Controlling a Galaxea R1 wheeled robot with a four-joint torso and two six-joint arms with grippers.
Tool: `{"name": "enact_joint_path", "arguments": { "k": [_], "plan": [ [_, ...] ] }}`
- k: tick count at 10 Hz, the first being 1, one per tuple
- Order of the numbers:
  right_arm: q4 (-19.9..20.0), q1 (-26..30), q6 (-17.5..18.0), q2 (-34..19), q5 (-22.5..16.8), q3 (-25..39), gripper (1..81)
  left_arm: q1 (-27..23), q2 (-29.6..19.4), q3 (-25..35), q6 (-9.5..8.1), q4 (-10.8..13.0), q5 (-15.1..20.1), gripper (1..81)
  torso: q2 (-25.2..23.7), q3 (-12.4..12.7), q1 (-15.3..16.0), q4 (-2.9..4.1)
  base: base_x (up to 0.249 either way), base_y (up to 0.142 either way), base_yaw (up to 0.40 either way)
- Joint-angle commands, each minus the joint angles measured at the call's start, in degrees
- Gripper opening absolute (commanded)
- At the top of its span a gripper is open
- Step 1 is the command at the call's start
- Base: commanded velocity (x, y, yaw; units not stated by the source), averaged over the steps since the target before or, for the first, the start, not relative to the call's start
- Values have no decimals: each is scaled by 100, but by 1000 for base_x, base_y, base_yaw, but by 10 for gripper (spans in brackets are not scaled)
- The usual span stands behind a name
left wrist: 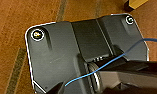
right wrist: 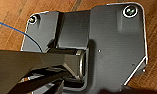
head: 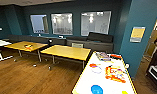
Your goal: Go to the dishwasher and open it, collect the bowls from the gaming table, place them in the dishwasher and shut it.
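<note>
Gaming table (head: 84, 82): you are facing a long white-topped table with a yellow rim, lying at the near right of the head view; its long axis is running from near to far, leaning slightly rightward as it recedes.

Blue bowl (head: 96, 89): it is sitting on the near end of the top, left of the table's centre line, round and bright blue, small against the top.

Yellow bowl (head: 125, 92): you are seeing just a sliver of yellow at the near right corner of the top, cut by the frame edge; its shape is too clipped to judge.

Bearing to the bowls: both are lying ahead and to the right of you, the blue one to the left of the yellow; by my reading, the right arm is the nearer one.

Other items on the top: red and orange graphics (head: 115, 74) are lying farther along.

Claws: the wrist views are looking down over wood floor (left wrist: 9, 20); you cannot tell whether either claw is wide or narrow.

Surroundings: plain yellow-topped tables (head: 66, 52) are standing to the far left.
</note>
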Motion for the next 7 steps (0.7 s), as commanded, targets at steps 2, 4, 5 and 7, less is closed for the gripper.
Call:
{"name": "enact_joint_path", "arguments": {
  "k": [2,4,5,7],
  "plan": [
    [22,261,-4,22,-283,56,811,-241,14,-1,6,-24,306,811,0,0,0,0,0,0,-393],
    [66,296,23,-65,-283,56,811,-241,-3,-1,15,-16,306,811,0,0,0,0,0,0,-393],
    [75,305,32,-92,-283,74,811,-224,-3,-1,24,-16,306,811,0,0,0,0,0,0,-393],
    [22,288,14,-109,-257,100,811,-224,-3,-1,15,-16,306,811,0,0,0,0,0,0,-375]
  ]
}}
